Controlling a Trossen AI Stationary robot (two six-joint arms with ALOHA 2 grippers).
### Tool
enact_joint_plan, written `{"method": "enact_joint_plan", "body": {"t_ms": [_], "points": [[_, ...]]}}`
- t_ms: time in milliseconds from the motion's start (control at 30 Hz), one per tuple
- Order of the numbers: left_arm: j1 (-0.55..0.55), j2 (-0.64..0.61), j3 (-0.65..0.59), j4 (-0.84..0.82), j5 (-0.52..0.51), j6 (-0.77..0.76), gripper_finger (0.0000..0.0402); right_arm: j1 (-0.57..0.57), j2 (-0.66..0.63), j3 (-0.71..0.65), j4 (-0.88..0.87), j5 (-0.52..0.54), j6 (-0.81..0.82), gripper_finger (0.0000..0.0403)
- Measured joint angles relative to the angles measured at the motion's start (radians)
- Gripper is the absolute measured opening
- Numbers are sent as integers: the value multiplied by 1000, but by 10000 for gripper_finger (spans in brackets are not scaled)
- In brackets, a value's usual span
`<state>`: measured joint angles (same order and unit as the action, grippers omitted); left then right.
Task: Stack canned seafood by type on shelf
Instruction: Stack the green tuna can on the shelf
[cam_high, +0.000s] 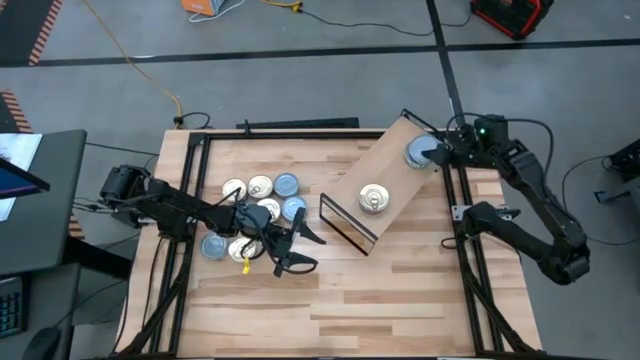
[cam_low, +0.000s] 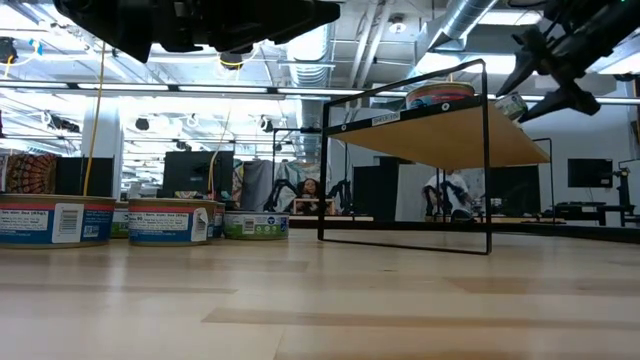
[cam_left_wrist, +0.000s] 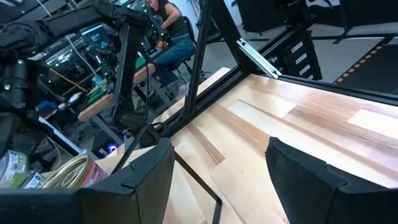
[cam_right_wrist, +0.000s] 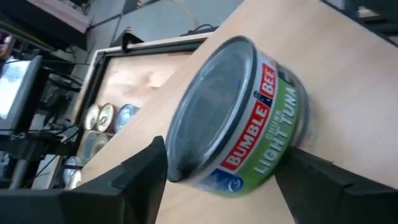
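Observation:
The shelf (cam_high: 352, 190) stands slantwise on the table's middle, with a gold-lidded tin (cam_high: 374, 198) resting flat on its board. My right gripper (cam_high: 428, 153) is at the board's far right corner, shut on a blue-lidded tuna tin (cam_right_wrist: 239, 118). Several more tins, gold (cam_high: 260, 186) and blue (cam_high: 286, 184), sit flat on the tabletop at the left. My left gripper (cam_high: 305, 250) hovers open just right of that cluster, holding nothing; one gold tin (cam_left_wrist: 68, 174) shows beside its finger. My right gripper pinches the tuna tin between its two fingers (cam_right_wrist: 146, 171), one over its lid and one at its underside. The fingers come from the table's right, slanting down. The tin is tilted, at the board's far right corner (cam_low: 510, 105); whether its bottom rests on the board, I cannot tell.
A black metal frame (cam_high: 190, 200) runs around the tabletop's edges. The shelf's thin black legs (cam_low: 488, 160) stand on the table. Bare wood (cam_high: 380, 300) lies along the near half of the table. People and equipment show in the room beyond.

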<state>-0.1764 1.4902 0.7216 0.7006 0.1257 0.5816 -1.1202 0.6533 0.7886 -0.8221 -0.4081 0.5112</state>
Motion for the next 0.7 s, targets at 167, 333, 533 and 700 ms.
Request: {"method": "enact_joint_plan", "body": {"t_ms": [167,333,533,700], "points": [[0,0,0,1,4,-2,242,0,1,10,-59,15,4,309],[0,0,0,2,5,-2,242,0,1,10,-83,52,11,309],[0,-17,0,-46,8,-21,242,0,-2,18,-93,48,11,309],[10,-139,1,-190,8,-77,242,27,-55,71,-122,48,4,309]]}}
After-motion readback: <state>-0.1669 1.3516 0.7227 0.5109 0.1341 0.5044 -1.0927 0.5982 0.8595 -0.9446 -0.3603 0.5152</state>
